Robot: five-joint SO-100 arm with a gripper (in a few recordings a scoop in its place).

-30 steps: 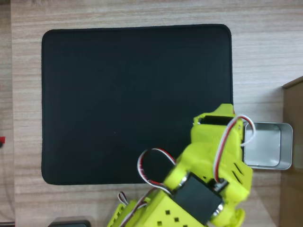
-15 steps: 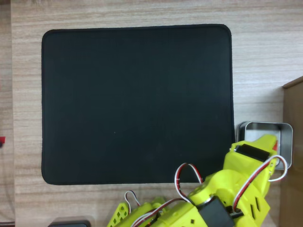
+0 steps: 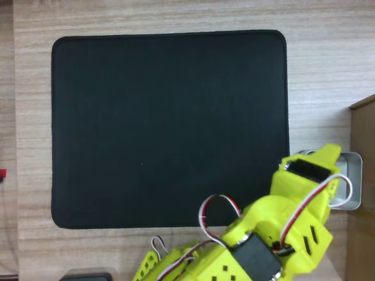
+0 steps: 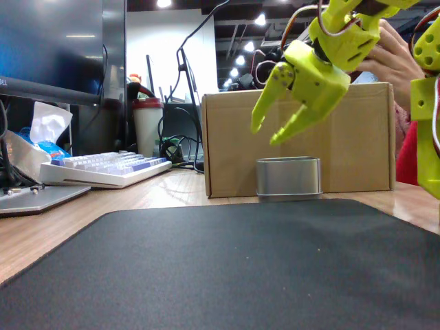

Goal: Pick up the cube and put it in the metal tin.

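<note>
The metal tin [image 4: 289,177] stands on the wooden table just past the black mat's far edge, in front of a cardboard box. In the overhead view only the right part of the tin [image 3: 353,175] shows, because my yellow arm [image 3: 293,211] covers the rest. My gripper [image 4: 265,135] hangs a short way above the tin's left half. It is open, its fingers point down and left, and nothing is between them. The red cube is hidden from both views: the arm blocks the tin's inside from above and the tin's wall blocks it from the side.
The black mat [image 3: 170,129] fills the middle of the table. A cardboard box [image 4: 357,137] stands right behind the tin. A keyboard [image 4: 103,168] and a cup [image 4: 146,127] sit at the far left. A person's hand [image 4: 395,58] shows behind the arm.
The arm swung right from the mat's corner to over the tin, then shifted slightly back left. A red speck at the gripper tip half a second ago no longer shows.
</note>
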